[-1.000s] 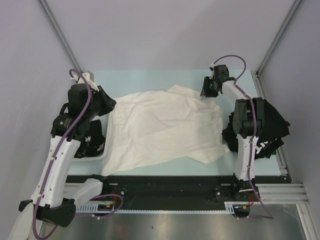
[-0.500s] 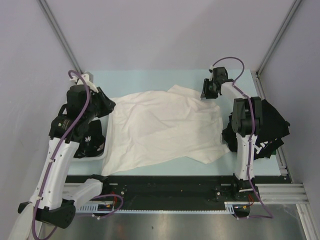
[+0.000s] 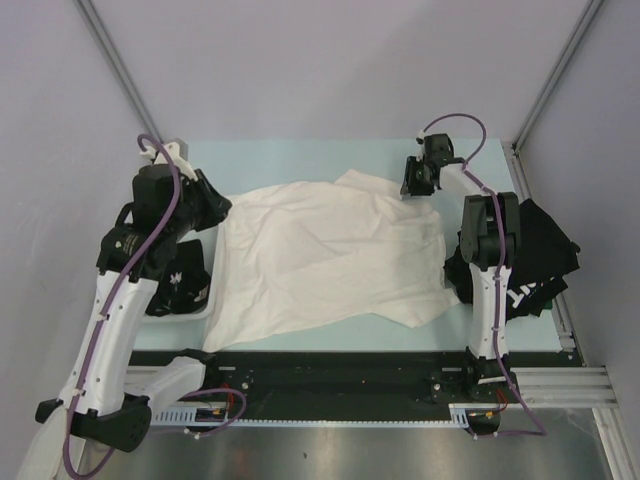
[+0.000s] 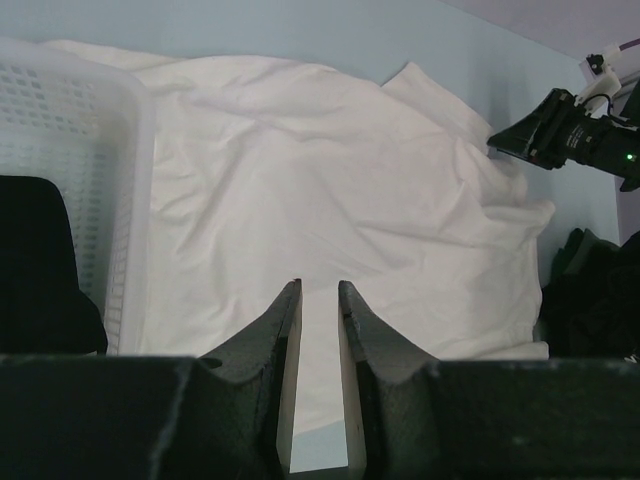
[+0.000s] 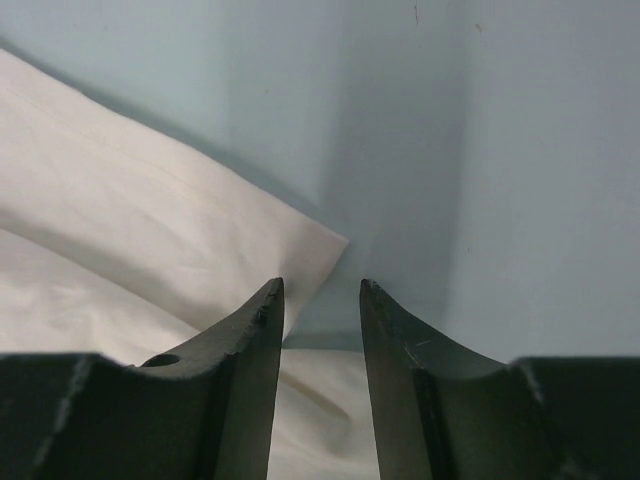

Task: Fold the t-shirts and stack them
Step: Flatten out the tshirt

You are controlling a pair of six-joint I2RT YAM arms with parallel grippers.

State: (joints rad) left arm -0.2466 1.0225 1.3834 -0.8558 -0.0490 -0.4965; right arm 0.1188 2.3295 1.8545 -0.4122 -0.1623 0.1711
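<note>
White shirt (image 3: 330,255) in the middle of the worktop (image 3: 300,160), spread open but wrinkled, with no fold made yet; near hem uneven, one corner drawn out toward the far right corner of the worktop.

Right claw (image 5: 320,285) low at that drawn-out corner, fingers (image 5: 250,340) spread with a clear gap; tip of the cloth just in front of the gap, not pinched.

Left claw (image 4: 318,288) raised above the left part of the white shirt, close to the basket (image 4: 60,110) at the left edge; fingers only a little apart, nothing between them.

Inside the basket a black shirt (image 3: 180,280) with white print, bunched; cannot tell whether folded.

At the right edge a stack of folded shirts (image 3: 545,250), mostly black; not possible to count them.

One stack recognisable so far.

By judgement, well into the task; white shirt only laid out, probably at the step of taking a corner or smoothing. Left to do: fold the white shirt; then put it on the stack, and fold and stack what is left in the basket.
</note>
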